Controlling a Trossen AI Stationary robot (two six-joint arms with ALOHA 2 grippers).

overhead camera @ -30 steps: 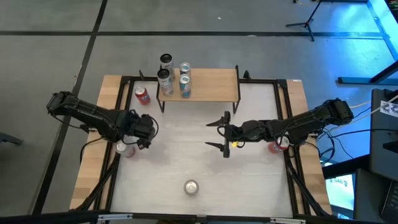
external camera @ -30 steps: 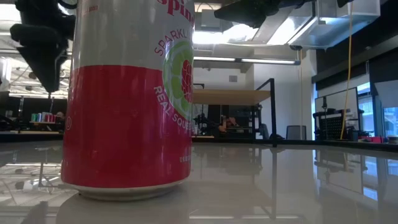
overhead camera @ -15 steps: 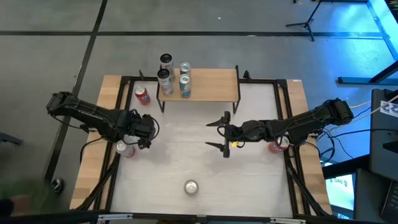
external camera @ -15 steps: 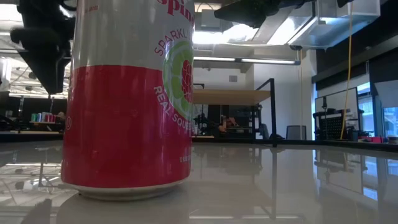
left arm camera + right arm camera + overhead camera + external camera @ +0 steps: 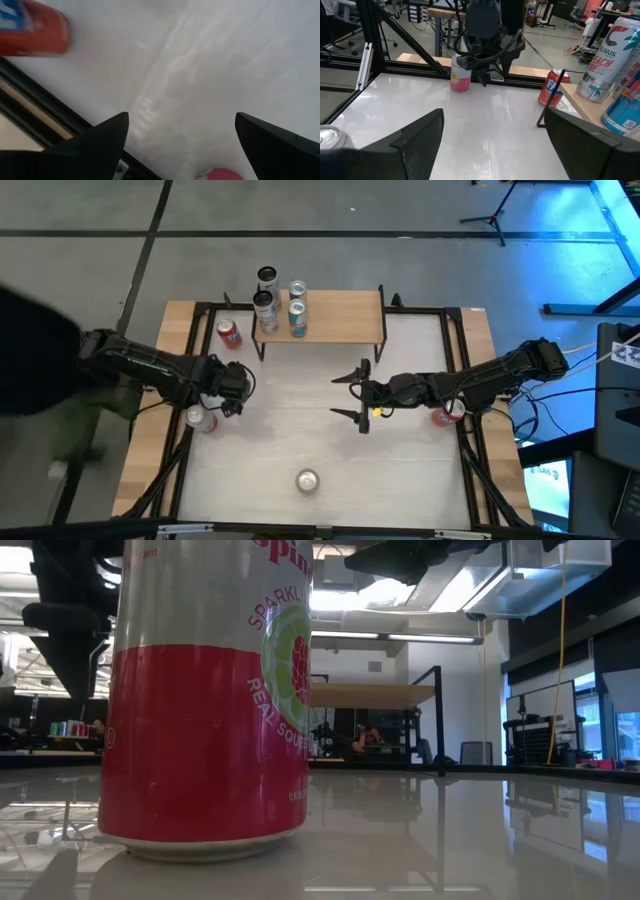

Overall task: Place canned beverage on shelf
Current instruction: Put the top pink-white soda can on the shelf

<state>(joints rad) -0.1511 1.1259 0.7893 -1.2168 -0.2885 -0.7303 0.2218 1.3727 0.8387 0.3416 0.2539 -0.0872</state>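
High view: left claw (image 5: 238, 388), fingers spread wide, hangs beside the upright pink can (image 5: 202, 419), which lies at its 7 o'clock; shelf (image 5: 335, 316) at 1 o'clock. Right claw (image 5: 362, 393) wide, farther off.

Pale tabletop (image 5: 320, 435) with wooden side edges, framed by black rails. The shelf (image 5: 340, 317) is set at its far edge; four cans (image 5: 297, 320) are carried at the shelf's left end. A red can (image 5: 229, 334) is stood on the table just left of the shelf. A pink-and-white can (image 5: 201, 419) is placed near the left rail, a red-topped can (image 5: 447, 414) near the right rail, and a silver-topped can (image 5: 307, 480) near the front edge.
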